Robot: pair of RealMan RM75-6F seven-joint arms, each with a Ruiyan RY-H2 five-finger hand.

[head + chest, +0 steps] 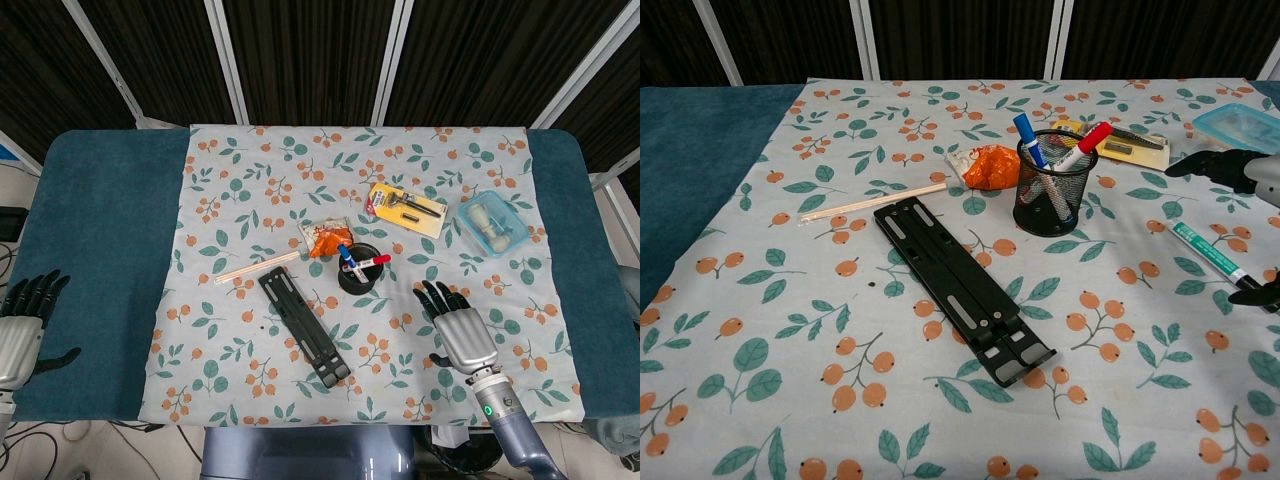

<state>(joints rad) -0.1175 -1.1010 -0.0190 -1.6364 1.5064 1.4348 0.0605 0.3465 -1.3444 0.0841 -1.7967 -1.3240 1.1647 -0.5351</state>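
My right hand hovers palm down over the floral cloth, to the right of the black mesh pen cup, with its fingers spread and nothing in them. In the chest view a green marker lies on the cloth between the fingers and the thumb of that hand; in the head view the hand hides it. The cup holds a blue marker and a red marker. My left hand rests open at the blue table's near left edge, far from everything.
A black folding stand lies diagonally in front of the cup. A wrapped wooden stick and an orange packet lie behind it. A yellow razor card and a clear blue box sit at the back right.
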